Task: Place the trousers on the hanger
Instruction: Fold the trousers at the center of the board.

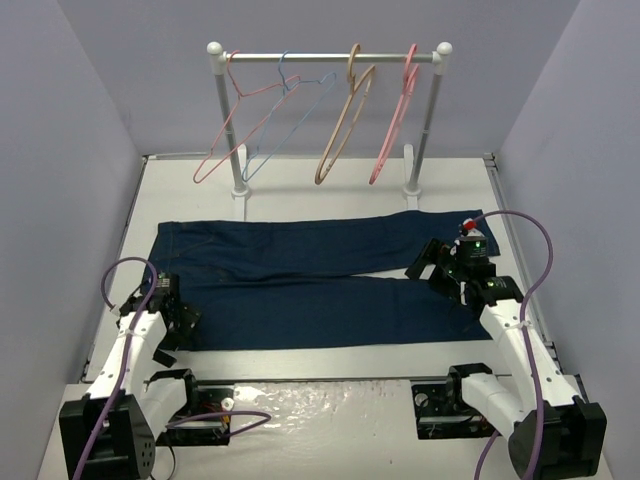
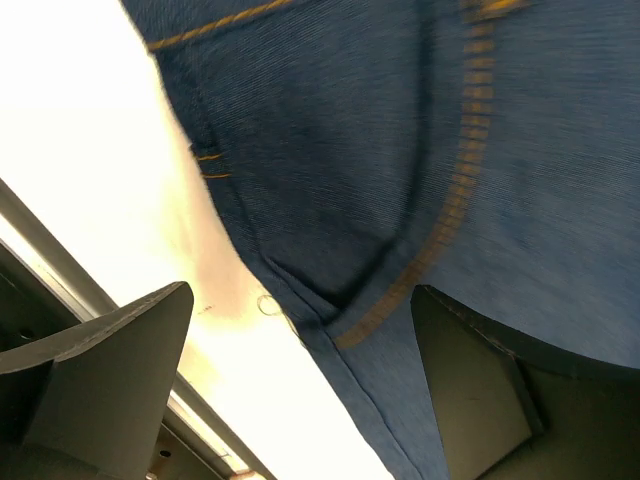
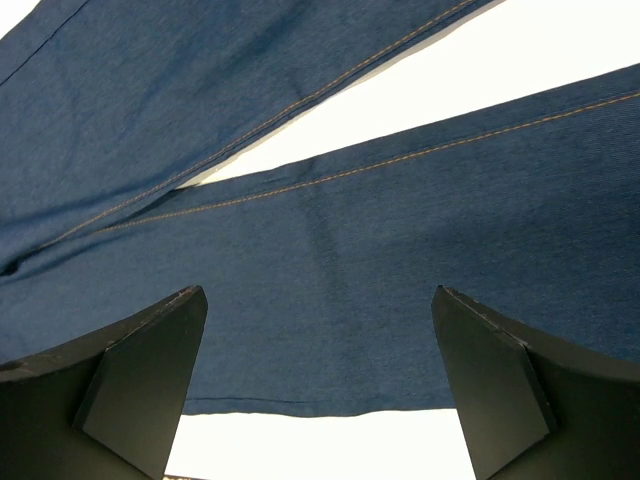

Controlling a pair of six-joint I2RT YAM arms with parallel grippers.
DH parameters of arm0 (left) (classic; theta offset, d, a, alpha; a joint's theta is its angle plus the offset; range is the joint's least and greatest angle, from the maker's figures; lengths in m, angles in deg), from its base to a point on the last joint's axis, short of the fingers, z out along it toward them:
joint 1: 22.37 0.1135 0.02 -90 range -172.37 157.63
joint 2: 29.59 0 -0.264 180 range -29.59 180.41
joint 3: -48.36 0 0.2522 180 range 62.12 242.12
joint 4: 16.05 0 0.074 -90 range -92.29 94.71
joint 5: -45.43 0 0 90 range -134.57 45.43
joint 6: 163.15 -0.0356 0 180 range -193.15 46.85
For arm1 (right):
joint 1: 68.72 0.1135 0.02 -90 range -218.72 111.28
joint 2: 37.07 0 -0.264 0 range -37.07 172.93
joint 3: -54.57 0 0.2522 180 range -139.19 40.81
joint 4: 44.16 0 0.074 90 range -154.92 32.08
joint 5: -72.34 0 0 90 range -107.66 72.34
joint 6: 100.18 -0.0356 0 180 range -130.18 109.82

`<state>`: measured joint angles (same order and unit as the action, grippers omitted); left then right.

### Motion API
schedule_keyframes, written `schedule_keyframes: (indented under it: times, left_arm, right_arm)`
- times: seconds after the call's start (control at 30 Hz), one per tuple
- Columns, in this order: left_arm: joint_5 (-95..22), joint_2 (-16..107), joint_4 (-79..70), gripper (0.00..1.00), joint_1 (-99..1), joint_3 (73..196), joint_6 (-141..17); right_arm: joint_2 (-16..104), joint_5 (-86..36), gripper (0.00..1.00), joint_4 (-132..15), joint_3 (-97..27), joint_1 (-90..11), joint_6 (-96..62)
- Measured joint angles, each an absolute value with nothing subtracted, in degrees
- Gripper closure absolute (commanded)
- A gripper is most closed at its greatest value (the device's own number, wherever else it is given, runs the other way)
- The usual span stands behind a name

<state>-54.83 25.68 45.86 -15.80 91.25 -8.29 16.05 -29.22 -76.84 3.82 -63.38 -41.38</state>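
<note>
The dark navy trousers [image 1: 320, 270] lie flat on the white table, waist at the left and both legs running to the right. The tan hanger [image 1: 345, 125] hangs on the rail at the back, apart from both grippers. My left gripper [image 1: 180, 305] is open at the waist's near left corner; in the left wrist view [image 2: 300, 390] the trousers' edge [image 2: 400, 150] runs between its jaws. My right gripper [image 1: 432, 268] is open over the legs, short of their ends; in the right wrist view [image 3: 320, 390] the near leg [image 3: 350, 270] lies under its jaws.
A white-posted clothes rack [image 1: 330, 57] stands at the back with two pink hangers [image 1: 235, 125] [image 1: 395, 115] and a light-blue hanger [image 1: 285, 115]. Grey walls close in on both sides. The table's near edge [image 1: 320, 375] runs just in front of the trousers.
</note>
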Motion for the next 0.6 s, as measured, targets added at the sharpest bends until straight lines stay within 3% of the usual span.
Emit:
schedule_keyframes:
  times: [0.07,0.37,0.4,0.5,0.57,0.6]
  left_arm:
    - [-54.4,27.9,44.2,0.12,-15.7,90.6,-7.2]
    - [-53.8,33.4,39.8,0.43,-15.0,91.5,-5.5]
    - [-53.8,33.6,39.6,0.49,-15.0,91.6,-5.6]
    - [-54.0,33.2,38.5,0.83,-14.8,91.7,-5.6]
    - [-53.9,32.2,37.3,0.99,-14.8,91.6,-5.7]
    - [-53.9,31.8,36.3,1.00,-14.8,91.4,-5.8]
  right_arm:
    - [16.1,-29.6,0.07,-76.9,3.8,-63.1,-41.4]
    - [15.9,-30.2,0.07,-76.9,3.8,-62.0,-41.4]
    - [15.9,-30.2,0.07,-76.9,3.8,-61.9,-41.4]
    - [15.9,-30.1,0.08,-76.9,3.8,-61.9,-41.4]
    - [15.9,-29.9,0.08,-76.9,3.8,-61.9,-41.4]
    - [15.9,-29.6,0.05,-76.9,3.9,-61.9,-41.4]
